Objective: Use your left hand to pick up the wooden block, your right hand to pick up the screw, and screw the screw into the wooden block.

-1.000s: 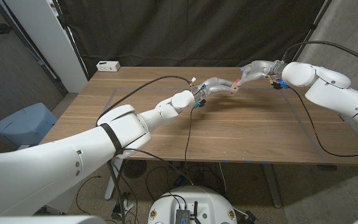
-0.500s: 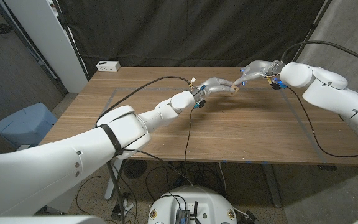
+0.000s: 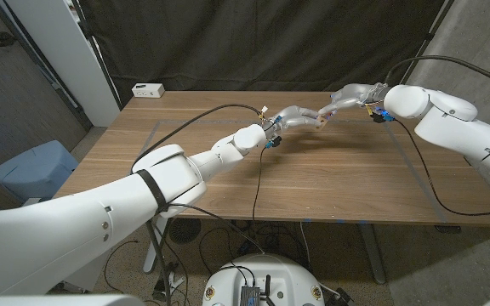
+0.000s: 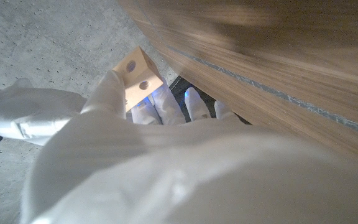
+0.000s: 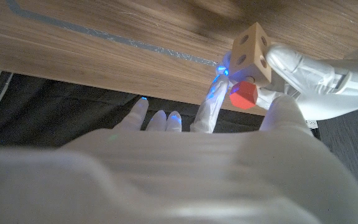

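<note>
Two hands meeting above far table point(image 3: 228, 183) middle. Block point(image 5: 252, 55) gripped in left hand point(image 3: 294, 117), raised off wood, holed face turned toward partner for access. Red-headed screw point(image 5: 243, 94) between right hand's parted fingers, at block's hole, likely mid-threading.

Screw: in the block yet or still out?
In, at least started: red screw head sits against the wooden block face, between the right hand's parted fingers. Depth: cannot tell.
</note>
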